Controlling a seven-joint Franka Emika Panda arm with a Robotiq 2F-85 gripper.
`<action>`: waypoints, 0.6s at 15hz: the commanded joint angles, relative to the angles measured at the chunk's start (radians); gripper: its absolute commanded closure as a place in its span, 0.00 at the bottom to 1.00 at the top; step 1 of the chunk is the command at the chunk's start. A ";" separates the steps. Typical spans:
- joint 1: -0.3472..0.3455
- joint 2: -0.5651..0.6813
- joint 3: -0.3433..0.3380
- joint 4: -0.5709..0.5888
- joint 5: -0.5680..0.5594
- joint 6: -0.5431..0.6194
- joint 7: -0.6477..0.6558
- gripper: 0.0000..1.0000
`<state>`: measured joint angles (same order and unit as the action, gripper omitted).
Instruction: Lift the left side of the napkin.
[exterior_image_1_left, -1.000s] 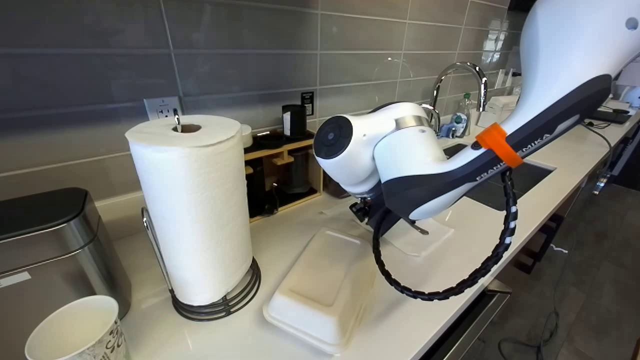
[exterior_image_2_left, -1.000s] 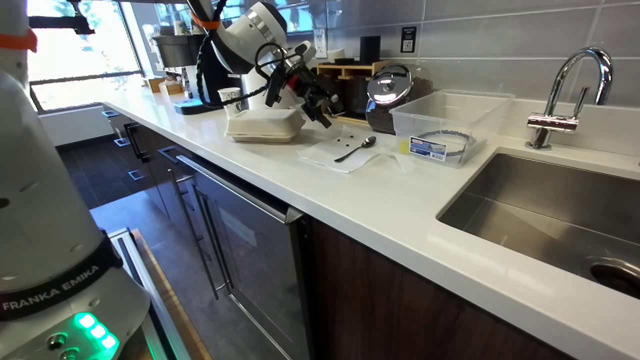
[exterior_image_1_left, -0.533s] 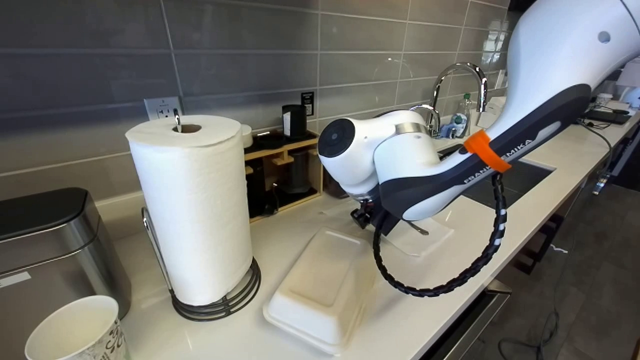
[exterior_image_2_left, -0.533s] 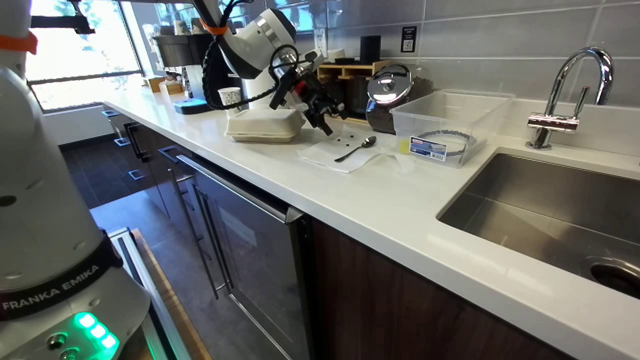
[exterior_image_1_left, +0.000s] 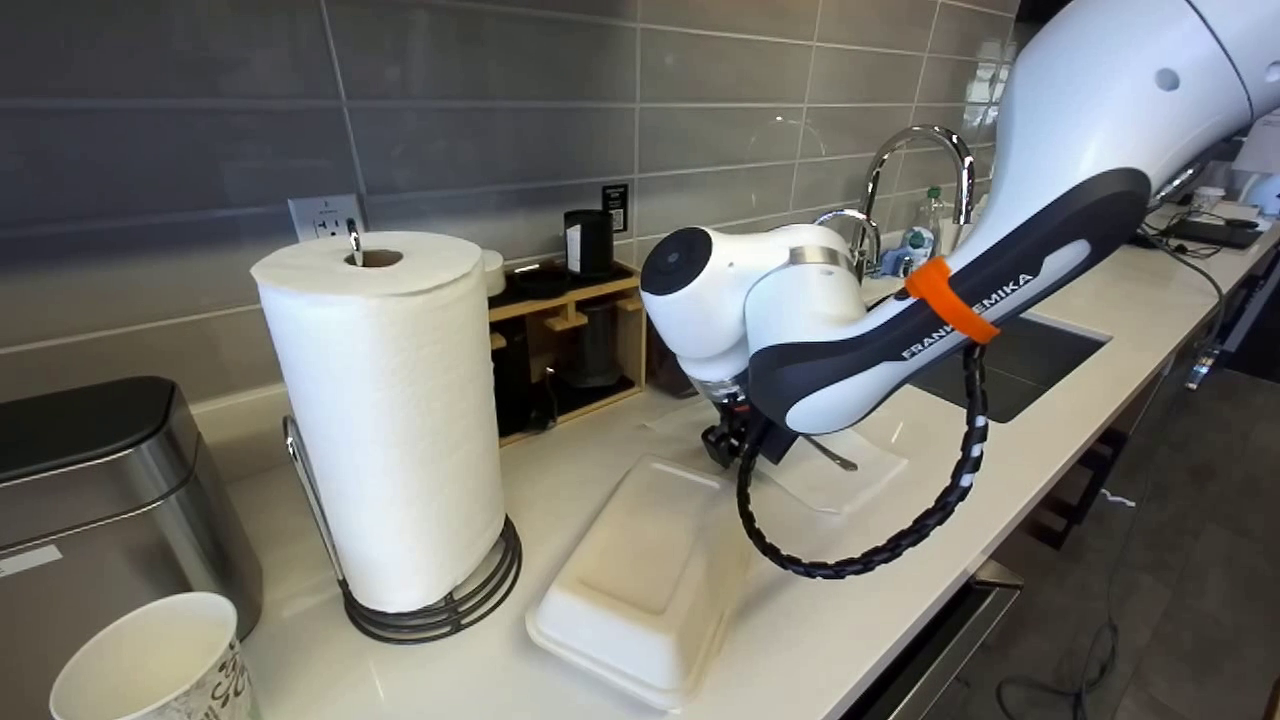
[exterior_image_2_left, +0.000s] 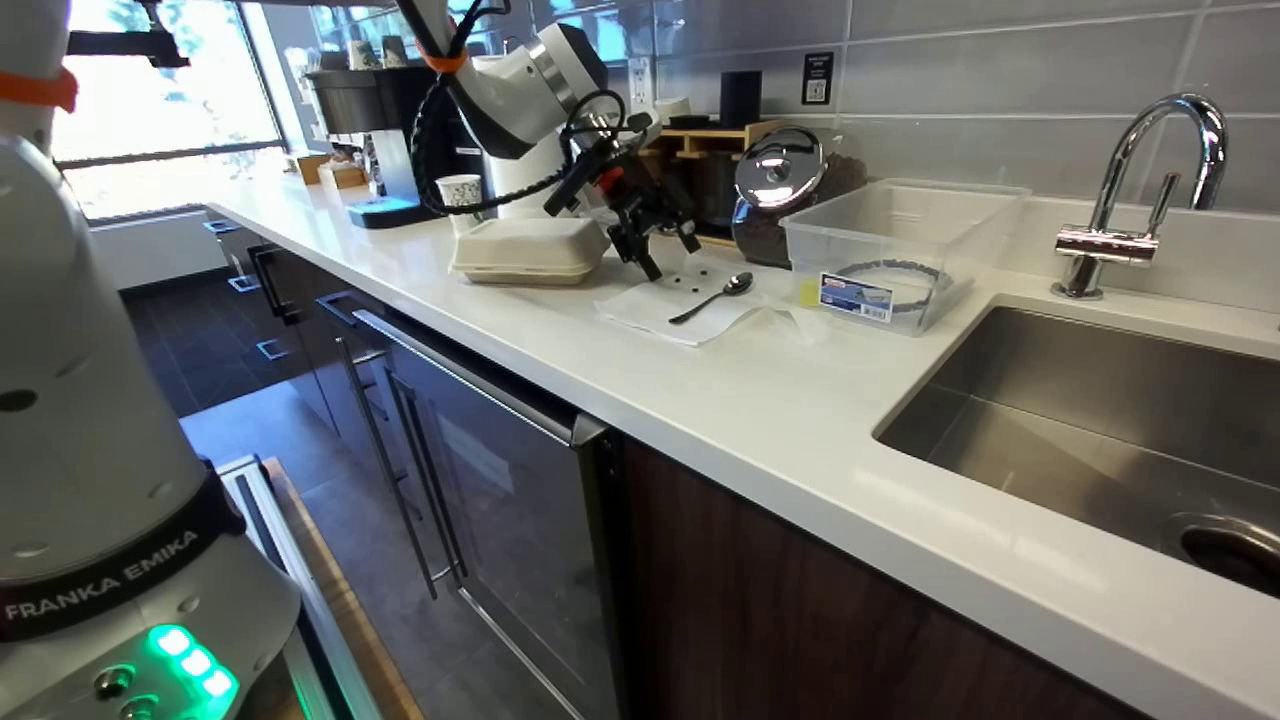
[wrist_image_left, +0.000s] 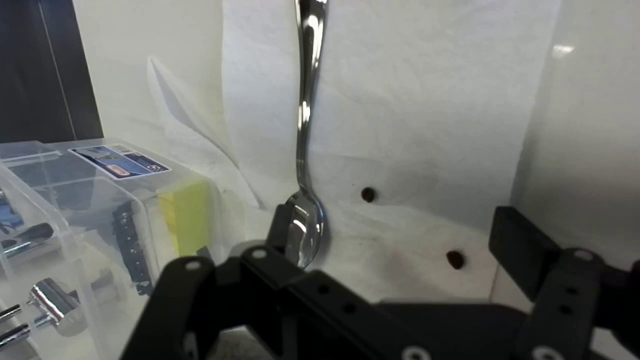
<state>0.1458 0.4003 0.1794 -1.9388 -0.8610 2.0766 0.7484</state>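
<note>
White paper napkin (wrist_image_left: 400, 115), one: lying on the counter (exterior_image_2_left: 830, 410) between a takeout clamshell (exterior_image_2_left: 532, 250) and a clear plastic storage bin (exterior_image_2_left: 850, 250), a metal spoon (wrist_image_left: 305, 120) and small dark bits (wrist_image_left: 368, 194) resting on it. Handling, by my judgement: light, limp, easily creased or torn, weighted by the spoon. Where to take hold — a shallow pinch at the clamshell-side edge, which I read as the left. Gripper (wrist_image_left: 395, 227), one: fingers spread, nothing held; in the wrist view, one finger shows over that edge, the other over the spoon's bowl. Against half a second ago, in an exterior view, the fingertips (exterior_image_2_left: 645, 262) show lower; napkin and spoon lie unmoved.
</note>
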 joint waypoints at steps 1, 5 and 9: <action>0.037 0.009 -0.023 0.015 0.086 -0.002 -0.066 0.00; 0.058 0.018 -0.049 0.016 0.082 0.017 -0.052 0.00; 0.068 0.030 -0.078 0.016 0.062 0.038 -0.038 0.00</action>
<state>0.1935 0.4052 0.1344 -1.9359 -0.7996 2.0878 0.7098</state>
